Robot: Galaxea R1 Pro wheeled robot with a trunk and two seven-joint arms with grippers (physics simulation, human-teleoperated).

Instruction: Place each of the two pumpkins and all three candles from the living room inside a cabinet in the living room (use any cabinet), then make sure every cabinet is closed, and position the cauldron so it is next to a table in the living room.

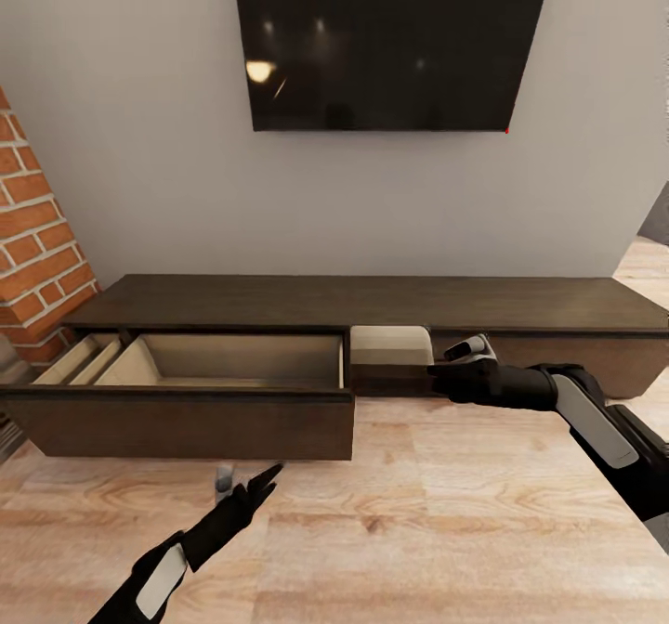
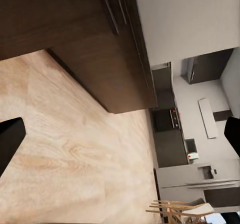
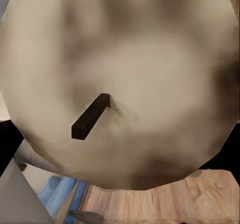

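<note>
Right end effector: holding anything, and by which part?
Yes: the right end effector holds a stubby tan-beige cylindrical candle by its side, at the long dark-brown wood cabinet. Left end effector: empty.

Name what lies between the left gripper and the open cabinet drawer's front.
Head view: only bare wood floor lies between the left gripper and the drawer front.

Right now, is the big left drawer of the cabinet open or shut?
Open. The drawer is pulled well out of the cabinet, its pale interior exposed. No pumpkins or candles visible inside.
</note>
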